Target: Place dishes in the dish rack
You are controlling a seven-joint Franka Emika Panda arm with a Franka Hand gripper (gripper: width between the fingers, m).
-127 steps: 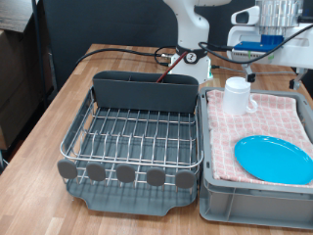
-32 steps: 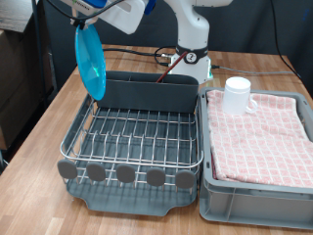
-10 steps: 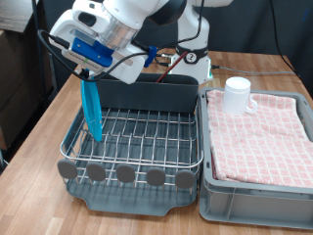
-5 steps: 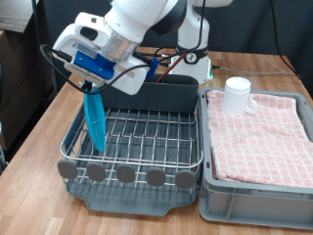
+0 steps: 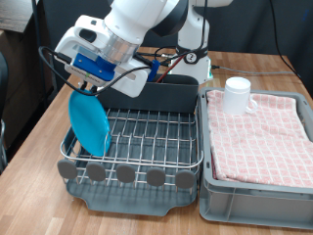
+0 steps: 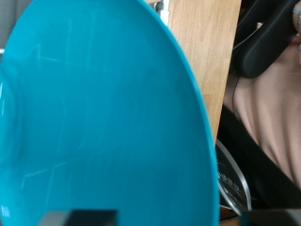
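Wooden surface (image 5: 39, 122) carrying the rack (image 5: 137, 137) and, touching the rack's side toward the exterior view's right, a grey bin (image 5: 256, 191) lined with pink checked cloth (image 5: 259, 132). Arm (image 5: 142, 24) reaching over the rack from the exterior view's top, its pincer (image 5: 86, 88) above the rack's corner nearest the exterior view's left.

Plate (image 5: 90, 124): turquoise, standing on edge inside the rack along the side farthest from the bin, its lower rim down among the wires. Half a second ago it appeared as a narrow, nearly edge-on strip; it now shows a broad oval face, so it has turned or tipped while going lower into the rack. The pincer is at its top rim and appears to be just letting go of it, though the fingertips are partly hidden by the hand. In the wrist view the plate (image 6: 94, 113) fills about two thirds of the picture, with a strip of surface and part of the rack beside it.

Judgement: the plate is effectively seated in the rack and just being let go.

Mug (image 5: 238, 95): white, upright on the cloth at the bin's corner beside the rack's caddy (image 5: 147, 90); untouched, well apart from the pincer. No spoon can be made out in either view.
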